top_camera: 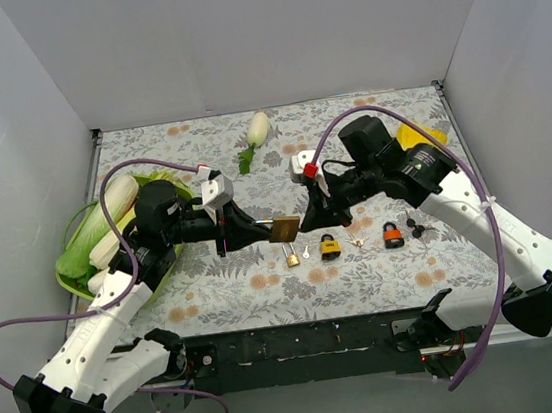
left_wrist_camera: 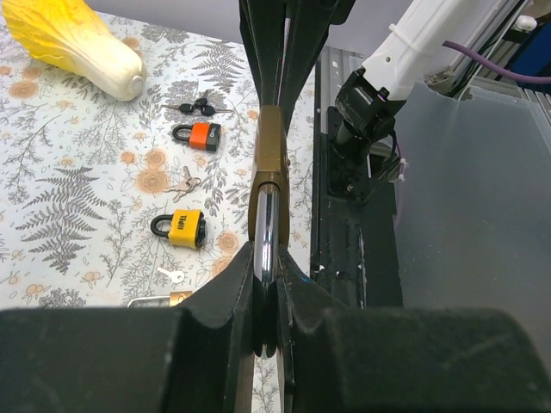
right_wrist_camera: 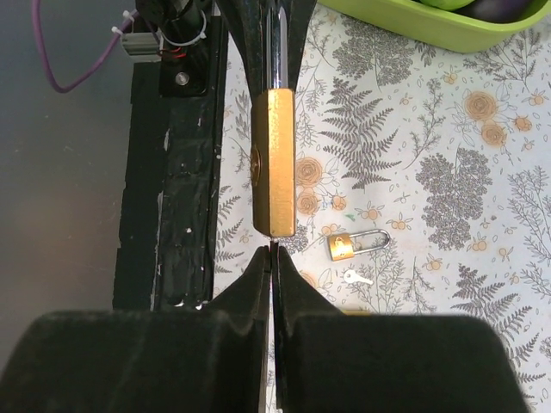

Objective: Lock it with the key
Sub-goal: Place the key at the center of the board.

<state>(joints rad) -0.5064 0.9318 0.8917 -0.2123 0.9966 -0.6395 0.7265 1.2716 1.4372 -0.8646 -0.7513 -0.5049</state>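
Brass padlock [right_wrist_camera: 274,163]: shackle [left_wrist_camera: 266,219] in left gripper [left_wrist_camera: 267,262], base near right gripper [right_wrist_camera: 271,260].

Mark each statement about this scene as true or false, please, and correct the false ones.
1. The left tool holds the large brass padlock by its shackle. True.
2. The right tool is wide open. False: its fingers are closed together, right at the bottom end of the large brass padlock.
3. A yellow padlock and an orange padlock lie on the table. True.
4. The white radish lies in the green basket. False: it lies on the table at the far side; the green basket holds napa cabbage.
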